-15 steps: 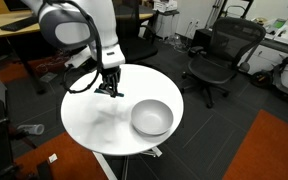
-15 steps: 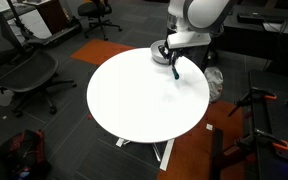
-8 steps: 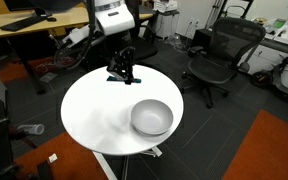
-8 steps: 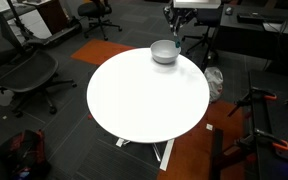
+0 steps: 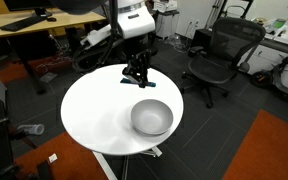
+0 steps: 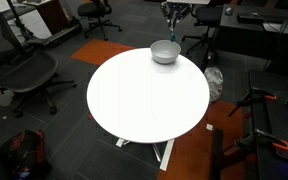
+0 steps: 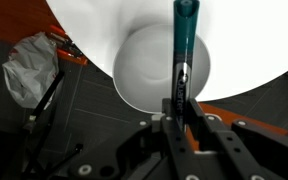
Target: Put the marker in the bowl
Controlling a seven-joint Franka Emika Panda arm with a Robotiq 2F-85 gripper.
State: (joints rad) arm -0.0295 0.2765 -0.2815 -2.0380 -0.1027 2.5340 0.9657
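Observation:
My gripper [image 7: 181, 108] is shut on the marker [image 7: 183, 45], a slim dark marker with a teal end that points away from the wrist. In the wrist view the marker lies over the silvery-grey bowl [image 7: 149, 70], which stands on the round white table [image 7: 254, 40]. In both exterior views the gripper [image 5: 136, 74] [image 6: 172, 12] hangs above the table, beside and higher than the bowl [image 5: 151, 117] [image 6: 165, 52]. The bowl looks empty.
The bowl stands near the edge of the table [image 5: 94, 115]. A black office chair [image 5: 219, 55] stands beyond the table, and another chair [image 6: 24, 70] is at the side. A crumpled plastic bag [image 7: 29, 70] lies on the dark floor.
The gripper has risen from the table surface with the marker and moved sideways toward the bowl. The arm no longer hides the bowl in an exterior view.

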